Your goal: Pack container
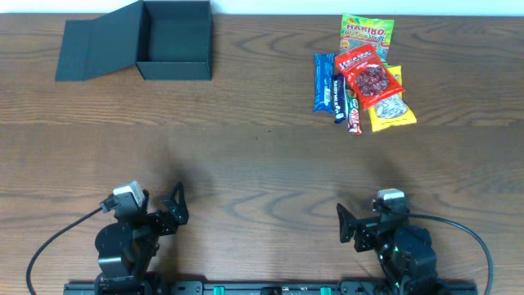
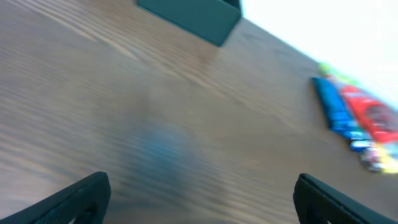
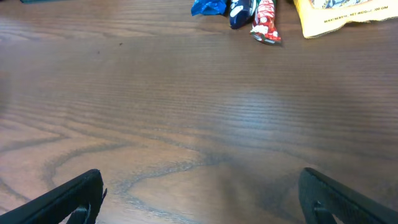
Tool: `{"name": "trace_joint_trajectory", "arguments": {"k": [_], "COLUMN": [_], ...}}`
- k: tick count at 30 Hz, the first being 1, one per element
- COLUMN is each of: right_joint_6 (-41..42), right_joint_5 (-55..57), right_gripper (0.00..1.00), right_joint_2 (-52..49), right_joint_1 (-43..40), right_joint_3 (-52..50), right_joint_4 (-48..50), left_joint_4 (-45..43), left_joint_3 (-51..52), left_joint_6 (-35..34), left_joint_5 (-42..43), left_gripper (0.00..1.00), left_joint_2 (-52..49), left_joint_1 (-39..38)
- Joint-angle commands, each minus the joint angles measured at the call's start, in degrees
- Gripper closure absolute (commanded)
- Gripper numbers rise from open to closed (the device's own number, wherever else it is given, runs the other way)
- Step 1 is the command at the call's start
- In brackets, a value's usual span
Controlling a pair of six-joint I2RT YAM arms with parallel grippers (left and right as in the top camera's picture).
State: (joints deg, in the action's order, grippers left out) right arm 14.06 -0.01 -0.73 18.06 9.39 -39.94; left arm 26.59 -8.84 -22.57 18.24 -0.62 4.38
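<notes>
**Workspace layout.** Seen from overhead, the brown wood-grain table (image 1: 262, 164) carries two groups, both along its far edge.

- The shallow, matte black rectangular cardboard container (image 1: 174, 33) sits at 11 o'clock. Its hinged flap lid (image 1: 98, 45) is folded fully back toward 9 o'clock. The cavity therefore faces straight up, shows nothing inside, and can be loaded from above.
- The snacks lie heaped at 1 o'clock, well apart from the container:
  - a green-and-yellow Haribo bag (image 1: 366, 31) farthest back
  - a glossy red packet (image 1: 370, 78) overlapping it
  - a yellow packet (image 1: 391, 111) at the near right
  - a blue wrapped bar (image 1: 324, 82) on the left flank
  - a red-and-white bar (image 1: 354, 121) poking out toward 6 o'clock

**Gripper state.** The left gripper (image 1: 178, 206) rests at 7 o'clock and the right gripper (image 1: 344, 224) at 5 o'clock. Both are low, near the arm bases. Each wrist view shows its two dark fingers at opposite bottom corners with bare wood between them. The jaws are spread wide and hold nothing.

**Assessment.** Packing has not begun, since every item is outside the container. The right arm sits on the same side as the heap, so it is the likelier one to pick. The loose outer items, the blue bar and the red-and-white bar, offer the cleanest first grasp. The overlapped packets may drag neighbouring items when lifted. The left arm is nearer the container and could steady it.
</notes>
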Motion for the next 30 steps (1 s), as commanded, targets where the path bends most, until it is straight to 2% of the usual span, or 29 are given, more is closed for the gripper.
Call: {"name": "trace_joint_trajectory", "arguments": {"k": [1,4,9,13,16,23,27,30], "right_joint_6": [0.68,0.68,0.68,0.68,0.68,0.68,0.68,0.68], "right_joint_5": [0.11,0.11,0.11,0.11,0.11,0.11,0.11,0.11], "right_gripper": [0.01,0.01,0.01,0.01,0.01,0.01,0.01,0.01], "right_joint_2": [0.42,0.42,0.42,0.42,0.42,0.42,0.42,0.42], "right_joint_1": [-0.42,-0.42,-0.42,-0.42,-0.42,-0.42,-0.42,-0.42], "right_joint_3": [-0.35,-0.35,-0.35,-0.35,-0.35,-0.35,-0.35,-0.35], "right_joint_4": [-0.09,-0.09,-0.09,-0.09,-0.09,-0.09,-0.09,-0.09], "left_joint_4": [-2.62,-9.25,-19.17,-19.78,-19.82,-16.46,-15.15,-13.42], "left_joint_3": [0.85,0.85,0.13,-3.28,-8.50,-28.94,-43.69,-53.05], "left_joint_6": [-5.09,-4.02,-3.87,1.42,7.04,22.14,24.63,27.56], "left_joint_5": [9.92,17.35,17.70,17.16,15.80,15.69,15.37,11.96], "left_gripper": [0.05,0.05,0.05,0.05,0.05,0.05,0.05,0.05], "left_joint_2": [0.42,0.35,-1.51,-8.44,-18.99,-50.01,-68.52,-78.97], "left_joint_1": [-0.28,-0.28,-0.28,-0.28,-0.28,-0.31,-0.52,-2.54]}}
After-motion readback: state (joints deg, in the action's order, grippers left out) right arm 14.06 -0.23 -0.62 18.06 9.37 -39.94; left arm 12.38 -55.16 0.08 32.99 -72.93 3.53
